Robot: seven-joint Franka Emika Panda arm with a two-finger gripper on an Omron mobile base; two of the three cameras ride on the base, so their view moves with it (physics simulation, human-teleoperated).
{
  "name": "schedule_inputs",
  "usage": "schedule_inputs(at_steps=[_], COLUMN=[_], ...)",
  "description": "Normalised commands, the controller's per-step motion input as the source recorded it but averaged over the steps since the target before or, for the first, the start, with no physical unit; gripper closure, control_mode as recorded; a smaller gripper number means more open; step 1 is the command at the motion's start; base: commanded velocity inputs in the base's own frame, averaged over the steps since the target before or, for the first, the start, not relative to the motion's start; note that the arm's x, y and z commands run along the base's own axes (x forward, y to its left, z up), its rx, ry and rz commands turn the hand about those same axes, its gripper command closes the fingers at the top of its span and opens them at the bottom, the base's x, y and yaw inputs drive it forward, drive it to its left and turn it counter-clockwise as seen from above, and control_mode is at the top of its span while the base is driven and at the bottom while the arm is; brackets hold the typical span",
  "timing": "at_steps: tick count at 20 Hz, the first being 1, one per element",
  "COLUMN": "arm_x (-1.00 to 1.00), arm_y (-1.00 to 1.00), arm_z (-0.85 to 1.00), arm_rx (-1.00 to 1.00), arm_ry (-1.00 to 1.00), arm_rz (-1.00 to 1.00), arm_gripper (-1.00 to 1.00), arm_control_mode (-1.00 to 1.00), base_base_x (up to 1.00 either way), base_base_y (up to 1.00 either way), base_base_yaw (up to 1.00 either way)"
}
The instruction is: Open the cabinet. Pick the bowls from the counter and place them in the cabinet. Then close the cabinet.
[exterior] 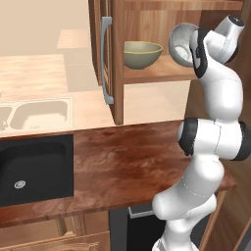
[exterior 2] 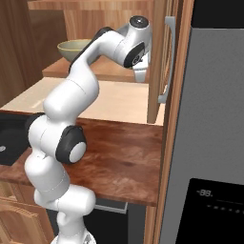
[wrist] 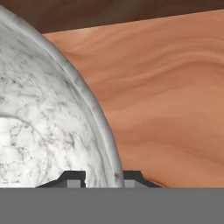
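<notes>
Hand view showed the white-grey bowl close up, its rim running down between the two dark fingertips of the claw, one tip inside the wall and one outside, so the claw stood narrow with the rim in its gap; whether the tips pressed the rim or had just let go could not be told. In the left base view this bowl hung tilted on edge, mouth turned toward the arm, at the right end of the cabinet opening and just above the wooden shelf; contact with the shelf could not be judged. The olive-yellow bowl sat upright on the same shelf, to the left, apart from the white one. The left door stood open, its grey bar handle facing the camera; in the right base view the right door was open too, beside the dark refrigerator. The worktop below carried no bowls; the black sink lay at its left. Judgement: the bowl looked rigid, glossy and probably slippery, light but breakable if dropped; a pinch across the rim wall seemed the only workable hold, and it lets the bowl swing. Placing appeared nearly done; closing both doors remained.
</notes>
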Motion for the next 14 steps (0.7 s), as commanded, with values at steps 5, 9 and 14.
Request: schedule_inputs(at_steps=[5,9,14], arm_x=[0.00,-0.14,-0.22], arm_y=[0.00,0.00,0.00], arm_z=[0.02,0.05,0.00], arm_rx=[0.00,0.00,0.00], arm_ry=[0.00,-0.04,-0.01], arm_rz=[0.03,0.06,0.04], arm_gripper=[1.00,1.00,1.00], arm_control_mode=[-1.00,-1.00,-1.00], base_base_x=[0.00,0.00,0.00], base_base_y=[0.00,0.00,0.00], base_base_yaw=[0.00,0.00,0.00])
